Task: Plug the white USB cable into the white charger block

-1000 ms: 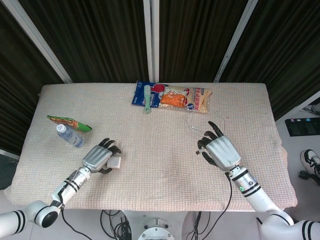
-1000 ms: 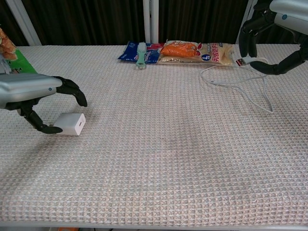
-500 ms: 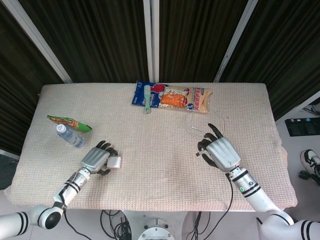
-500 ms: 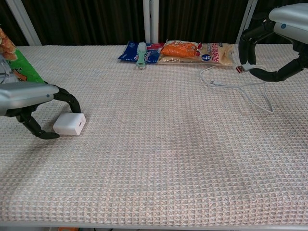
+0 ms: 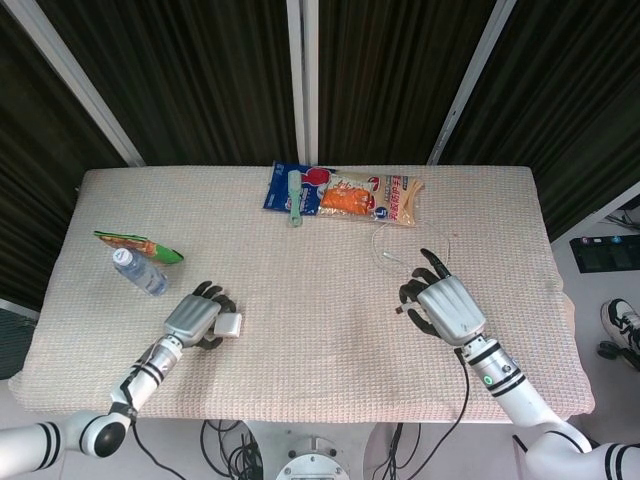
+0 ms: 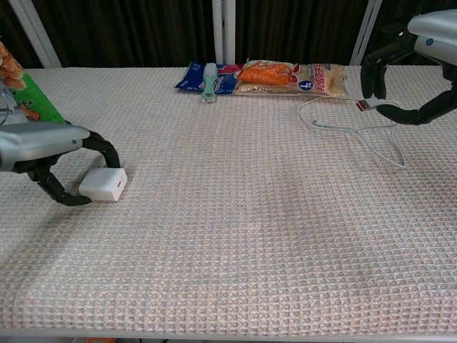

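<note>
A cream woven table (image 5: 310, 290) carries 2 snack bags at its far edge, the orange snack bag (image 6: 289, 77) beside the blue snack bag (image 6: 206, 77). The right hand (image 6: 407, 68) pinches the white USB cable (image 6: 341, 123) at its plug, above the cloth. The left hand (image 6: 50, 153) curls around the white charger block (image 6: 104, 184), which rests on the table.

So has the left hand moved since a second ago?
Yes. In the chest view the left hand has come down and closed in around the charger block, which has stayed put on the table.
</note>
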Robot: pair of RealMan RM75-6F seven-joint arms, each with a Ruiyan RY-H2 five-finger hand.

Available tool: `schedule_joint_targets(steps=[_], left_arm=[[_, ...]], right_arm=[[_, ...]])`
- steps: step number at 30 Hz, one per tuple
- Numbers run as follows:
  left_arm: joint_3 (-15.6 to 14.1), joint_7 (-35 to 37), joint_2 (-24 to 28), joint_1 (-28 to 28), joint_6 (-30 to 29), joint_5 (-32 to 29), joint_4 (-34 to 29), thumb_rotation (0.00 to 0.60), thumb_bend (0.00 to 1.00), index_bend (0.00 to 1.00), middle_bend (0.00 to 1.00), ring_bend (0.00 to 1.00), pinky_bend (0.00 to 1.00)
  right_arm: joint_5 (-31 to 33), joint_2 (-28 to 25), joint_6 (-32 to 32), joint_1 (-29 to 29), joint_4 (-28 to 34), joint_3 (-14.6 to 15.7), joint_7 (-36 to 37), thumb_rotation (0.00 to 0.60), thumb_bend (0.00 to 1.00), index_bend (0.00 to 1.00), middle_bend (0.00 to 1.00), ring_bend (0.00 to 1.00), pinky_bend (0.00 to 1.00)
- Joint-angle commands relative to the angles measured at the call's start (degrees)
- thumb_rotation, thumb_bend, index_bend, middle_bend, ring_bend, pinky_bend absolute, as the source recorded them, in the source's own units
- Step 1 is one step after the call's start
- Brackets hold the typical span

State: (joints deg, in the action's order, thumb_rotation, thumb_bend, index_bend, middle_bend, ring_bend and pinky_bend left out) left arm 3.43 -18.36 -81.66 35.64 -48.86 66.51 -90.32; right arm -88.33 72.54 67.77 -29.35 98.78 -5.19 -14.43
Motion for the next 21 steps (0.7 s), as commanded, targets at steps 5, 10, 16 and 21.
schedule_joint_targets(steps=[5,10,16,21], left_arm=[[-0.01,0.28,-0.55,0.46,-0.08,-0.69,0.72,0.600,0.29,0.35,0.30,0.12,0.00],[0.09,1.88,-1.11,0.14,-1.09,-0.38,0.55,0.593,0.31,0.41,0.37,0.18,0.00],[1.15,0.88,-0.99,-0.33,-3.99,-1.91,-1.73,0.516,0.31,0.44,0.41,0.22,0.01],[2.83,-2.26,-0.60,-0.10,-7.04,-4.17,-5.01,0.488,0.30,0.45,0.42,0.23,0.02]], right_arm=[[0.01,0.10,0.04,0.07,-0.18,0.08,0.37,0.600,0.39,0.58,0.51,0.29,0.07],[0.09,0.38,0.10,0.13,-0.38,0.10,0.51,0.600,0.39,0.59,0.51,0.29,0.07],[1.20,1.32,-0.73,-0.81,0.19,-1.05,-0.11,0.600,0.40,0.59,0.52,0.29,0.08],[4.34,3.73,-3.45,-3.05,1.51,-2.95,-2.71,0.600,0.41,0.59,0.52,0.30,0.09]])
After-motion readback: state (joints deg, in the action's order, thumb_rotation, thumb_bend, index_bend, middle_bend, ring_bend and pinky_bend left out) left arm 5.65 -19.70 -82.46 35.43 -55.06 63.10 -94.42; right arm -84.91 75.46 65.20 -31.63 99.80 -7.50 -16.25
